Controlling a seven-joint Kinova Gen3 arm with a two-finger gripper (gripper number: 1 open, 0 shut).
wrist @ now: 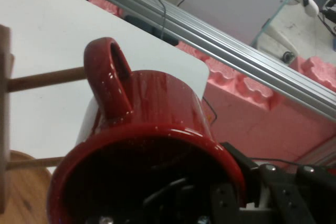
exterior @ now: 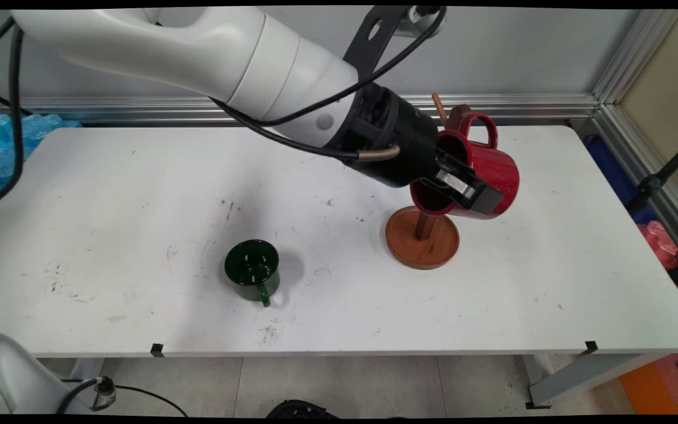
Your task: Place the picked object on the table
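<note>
Above the wooden mug stand, hand clamped on red mug's rim, handle near a peg, not hooked; green mug on counter.

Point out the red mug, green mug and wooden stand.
red mug (exterior: 501, 168), main view, outer side wall
green mug (exterior: 251, 266), main view, dark inside bottom
wooden stand (exterior: 427, 250), main view, round base plate

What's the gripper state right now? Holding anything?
Gripper: jaws closed on the rim of the red mug, holding it tilted above the wooden mug stand.
</note>
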